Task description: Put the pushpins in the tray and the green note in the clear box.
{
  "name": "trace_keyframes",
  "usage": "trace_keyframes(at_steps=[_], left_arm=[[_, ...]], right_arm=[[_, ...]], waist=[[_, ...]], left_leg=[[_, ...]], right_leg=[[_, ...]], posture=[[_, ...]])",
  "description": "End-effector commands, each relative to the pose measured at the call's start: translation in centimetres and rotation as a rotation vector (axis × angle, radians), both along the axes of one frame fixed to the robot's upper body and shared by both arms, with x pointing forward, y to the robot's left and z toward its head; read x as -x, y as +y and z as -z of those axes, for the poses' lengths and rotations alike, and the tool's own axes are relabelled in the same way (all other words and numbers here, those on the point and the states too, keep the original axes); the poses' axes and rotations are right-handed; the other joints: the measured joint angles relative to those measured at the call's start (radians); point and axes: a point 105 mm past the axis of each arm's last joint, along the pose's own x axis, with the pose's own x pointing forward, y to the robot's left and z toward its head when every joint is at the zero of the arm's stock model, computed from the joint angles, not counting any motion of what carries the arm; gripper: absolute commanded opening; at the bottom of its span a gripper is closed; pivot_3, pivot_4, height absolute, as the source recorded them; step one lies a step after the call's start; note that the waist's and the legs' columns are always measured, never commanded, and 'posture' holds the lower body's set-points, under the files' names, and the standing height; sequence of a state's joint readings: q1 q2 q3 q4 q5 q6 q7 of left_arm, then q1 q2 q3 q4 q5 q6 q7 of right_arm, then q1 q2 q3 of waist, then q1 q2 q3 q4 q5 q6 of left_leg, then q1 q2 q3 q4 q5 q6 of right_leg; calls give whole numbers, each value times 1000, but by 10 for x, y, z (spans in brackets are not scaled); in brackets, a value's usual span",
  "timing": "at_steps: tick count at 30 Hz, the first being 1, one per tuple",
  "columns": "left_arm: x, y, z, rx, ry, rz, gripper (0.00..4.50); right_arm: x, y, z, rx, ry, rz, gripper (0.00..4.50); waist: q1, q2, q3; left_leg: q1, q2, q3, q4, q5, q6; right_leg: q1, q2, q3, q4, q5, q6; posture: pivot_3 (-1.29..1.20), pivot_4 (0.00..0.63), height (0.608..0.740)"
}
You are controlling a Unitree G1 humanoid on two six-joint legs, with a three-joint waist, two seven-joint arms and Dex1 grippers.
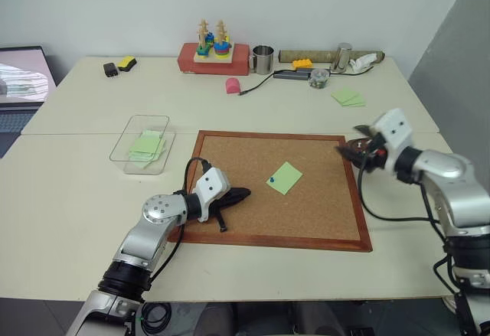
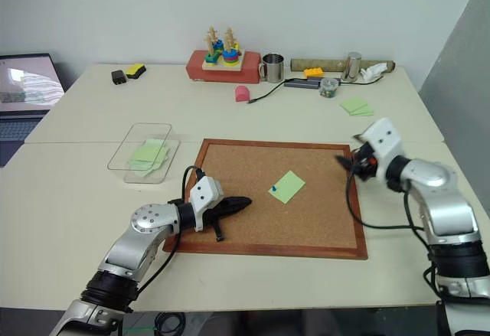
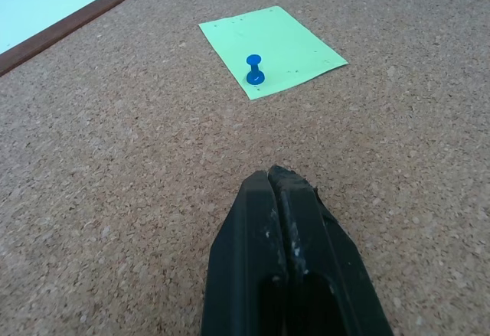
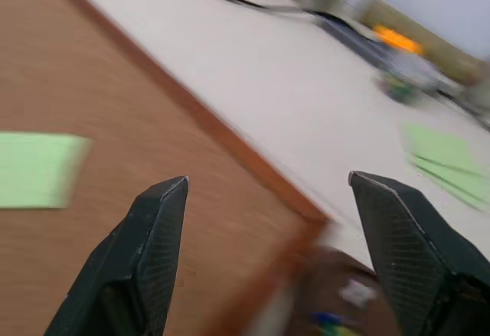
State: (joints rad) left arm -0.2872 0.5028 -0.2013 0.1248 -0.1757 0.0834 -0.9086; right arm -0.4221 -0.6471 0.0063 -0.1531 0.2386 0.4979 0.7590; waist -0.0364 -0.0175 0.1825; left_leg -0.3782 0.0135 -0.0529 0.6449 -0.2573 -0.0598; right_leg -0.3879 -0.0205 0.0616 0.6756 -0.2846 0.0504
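Green note (image 1: 284,177) lies flat on the corkboard (image 1: 306,221) — one blue pin (image 3: 255,70) stands in its corner. Clear box (image 1: 122,148) left of it holds green notes; brown tray (image 1: 354,152) sits at the board's right edge.

corkboard (image 1: 306,198), metal mug (image 1: 262,60), laptop (image 1: 19,83)

Several green notes (image 1: 284,177), one blue pushpin (image 3: 255,70), one clear box (image 1: 122,148).

Green note (image 1: 284,177) pinned on corkboard (image 1: 321,213)
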Motion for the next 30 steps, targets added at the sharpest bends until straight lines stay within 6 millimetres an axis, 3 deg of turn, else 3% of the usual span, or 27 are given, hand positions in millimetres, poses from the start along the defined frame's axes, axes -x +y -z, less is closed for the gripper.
trace_keyframes(at_steps=[1,4,8,19,26,30], left_arm=[[12,9,40,-93,136,-12,0],[12,9,40,-93,135,-11,0],[12,9,39,-91,133,-13,0],[13,10,40,-91,133,-19,0],[14,9,40,-89,136,-22,0],[14,10,40,-90,136,-23,0]], right_arm=[[15,36,0,-51,18,-106,3511],[18,49,8,-63,46,-136,3511],[19,77,33,-72,119,-193,3511],[3,107,54,-63,130,-216,3511],[-3,110,58,-67,121,-210,2347],[-4,109,59,-66,119,-213,1414]], waist=[[0,0,0],[0,0,0],[0,0,0],[0,-1,-1],[0,-1,-1],[0,-1,-1]], left_leg=[[0,0,0,0,0,0],[0,0,0,0,0,0],[0,0,0,0,0,0],[1,0,0,0,0,0],[1,0,0,0,0,0],[0,0,0,0,0,0]], right_leg=[[0,0,0,0,0,0],[0,0,0,0,0,0],[0,0,0,0,0,0],[0,0,-1,1,0,0],[-1,0,-1,0,0,-1],[-1,0,-1,0,0,-1]], posture=[[0,150,740],[0,150,740],[0,150,740],[0,150,740],[0,150,740],[0,150,740]])
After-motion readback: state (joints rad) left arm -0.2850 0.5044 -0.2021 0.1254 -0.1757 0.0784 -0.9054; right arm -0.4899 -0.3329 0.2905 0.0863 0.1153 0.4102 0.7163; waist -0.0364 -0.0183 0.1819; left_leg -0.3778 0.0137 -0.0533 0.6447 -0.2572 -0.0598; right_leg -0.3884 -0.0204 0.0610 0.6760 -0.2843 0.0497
